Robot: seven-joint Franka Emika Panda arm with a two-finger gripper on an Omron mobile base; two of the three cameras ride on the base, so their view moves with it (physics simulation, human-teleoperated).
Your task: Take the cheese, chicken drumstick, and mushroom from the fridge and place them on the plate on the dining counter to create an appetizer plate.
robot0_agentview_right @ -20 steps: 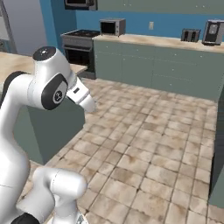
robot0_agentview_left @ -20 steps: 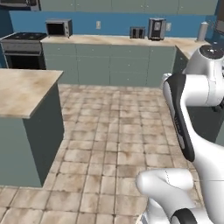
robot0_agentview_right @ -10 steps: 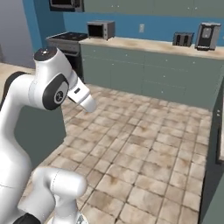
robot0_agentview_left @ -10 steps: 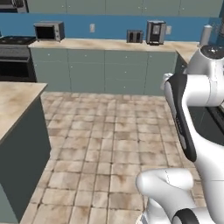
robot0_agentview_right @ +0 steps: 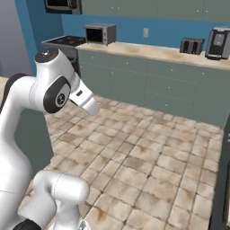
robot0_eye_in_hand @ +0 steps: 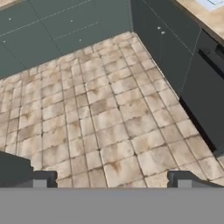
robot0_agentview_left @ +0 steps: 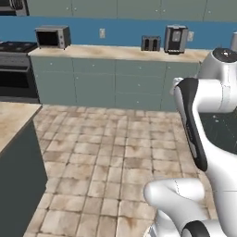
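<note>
Hanging released, tool w/ tips wide apart, over tile floor.

We look across a floor of beige, mottled stone tiles toward a run of grey-green cabinets under a pale marble-look surface. Behind it the wall is bright blue, with a white outlet plate set into it. On the surface stand a microwave, a dark toaster and a coffee machine — toaster and coffee machine close together. A black stove sits at the left end of the run. Upper cabinets line the top. Light is even — soft and shadowless.
</note>
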